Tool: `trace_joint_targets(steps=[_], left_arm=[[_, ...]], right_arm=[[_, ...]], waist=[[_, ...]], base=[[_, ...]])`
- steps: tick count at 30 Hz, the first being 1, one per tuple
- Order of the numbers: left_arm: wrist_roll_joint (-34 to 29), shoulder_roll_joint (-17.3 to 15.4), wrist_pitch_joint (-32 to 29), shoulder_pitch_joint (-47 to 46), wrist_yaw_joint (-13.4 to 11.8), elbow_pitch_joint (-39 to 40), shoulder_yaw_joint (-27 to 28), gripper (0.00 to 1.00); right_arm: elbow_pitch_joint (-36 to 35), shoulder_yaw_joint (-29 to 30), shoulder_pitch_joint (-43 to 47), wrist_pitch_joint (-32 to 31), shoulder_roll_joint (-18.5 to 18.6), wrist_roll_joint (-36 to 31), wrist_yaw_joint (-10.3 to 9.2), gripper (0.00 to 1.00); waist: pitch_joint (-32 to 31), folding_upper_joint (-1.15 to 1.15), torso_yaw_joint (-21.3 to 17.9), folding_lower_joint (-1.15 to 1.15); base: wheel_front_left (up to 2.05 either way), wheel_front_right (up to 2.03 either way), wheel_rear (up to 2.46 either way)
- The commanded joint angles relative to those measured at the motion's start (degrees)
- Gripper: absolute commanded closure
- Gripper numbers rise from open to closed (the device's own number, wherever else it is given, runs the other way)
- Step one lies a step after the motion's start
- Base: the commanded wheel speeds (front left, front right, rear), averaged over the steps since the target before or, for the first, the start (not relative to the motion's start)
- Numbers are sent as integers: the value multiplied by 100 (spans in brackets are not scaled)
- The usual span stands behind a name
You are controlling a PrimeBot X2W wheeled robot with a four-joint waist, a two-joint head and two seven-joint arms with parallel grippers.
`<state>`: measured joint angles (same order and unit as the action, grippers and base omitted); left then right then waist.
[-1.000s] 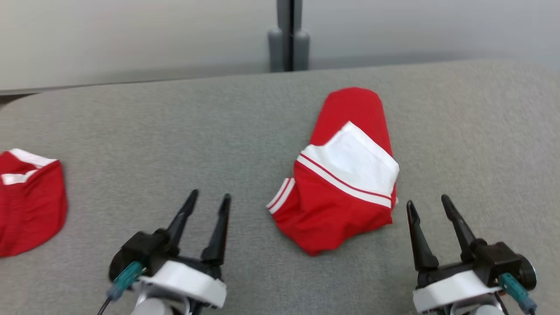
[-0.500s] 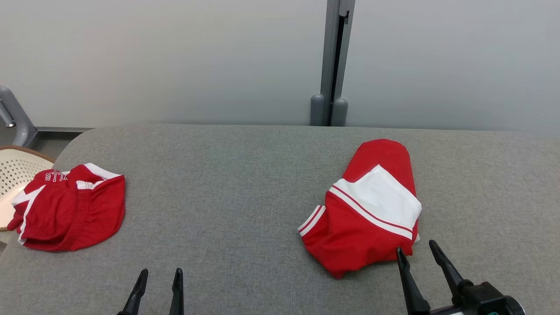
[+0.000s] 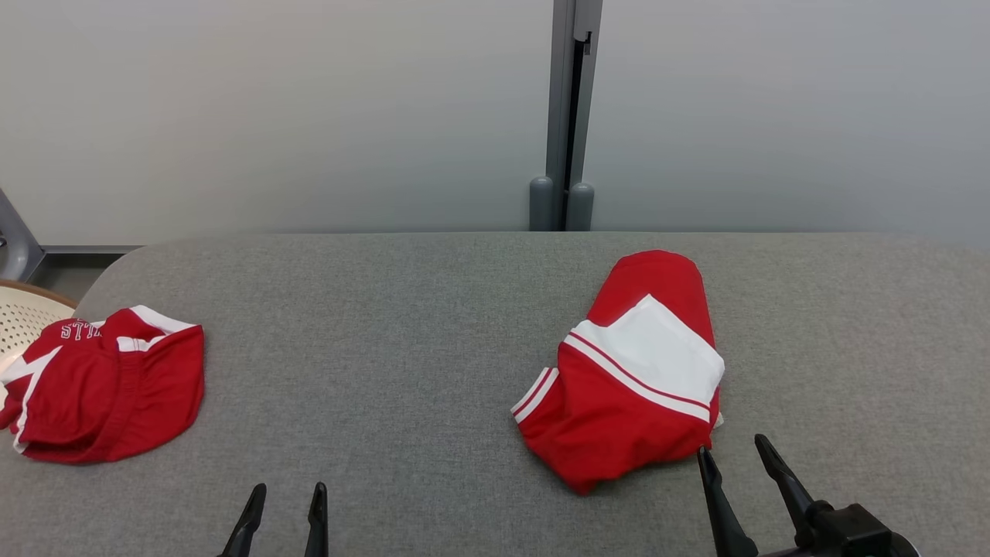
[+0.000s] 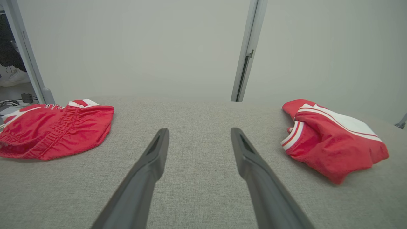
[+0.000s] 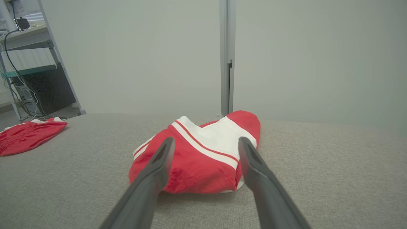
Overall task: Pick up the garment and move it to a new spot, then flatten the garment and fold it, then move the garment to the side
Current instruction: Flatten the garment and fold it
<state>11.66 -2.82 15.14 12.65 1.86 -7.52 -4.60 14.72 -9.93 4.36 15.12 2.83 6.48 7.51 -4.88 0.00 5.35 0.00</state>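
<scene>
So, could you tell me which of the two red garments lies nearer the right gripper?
The garment with the broad white panel, just ahead of the right gripper; the lettered garment lies far left.

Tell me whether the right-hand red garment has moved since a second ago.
No: the garment lies just as before, right of the grey post; the camera shifted.

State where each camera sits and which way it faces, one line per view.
Head view: on the head, facing forward and down over the grey table; left gripper and right gripper tips at bottom.
Left wrist view: low over the table, facing the wall; own open fingers.
Right wrist view: low, facing the red-and-white garment; own open fingers.
Shared: all show that garment and the lettered red garment.
</scene>
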Motion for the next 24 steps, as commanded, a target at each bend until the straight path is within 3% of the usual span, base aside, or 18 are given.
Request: trace_joint_targets(steps=[1,17,24], left_arm=[[-36,-16,1,-18,-34,-4,14,0],[-33,-15,1,-105,-84,-72,-57,0],[-25,-13,0,-585,120,-311,-401,0]], right_arm=[[20,-9,-38,5,11,10,-4,0],[-15,2,-91,5,12,-4,-4,0],[-66,-74,-241,5,13,-60,-4,0]], waist=[[-2,0,-5,0],[75,0,-91,0],[338,0,-343,0]], base=[[0,0,0],[0,0,0],[0,0,0]])
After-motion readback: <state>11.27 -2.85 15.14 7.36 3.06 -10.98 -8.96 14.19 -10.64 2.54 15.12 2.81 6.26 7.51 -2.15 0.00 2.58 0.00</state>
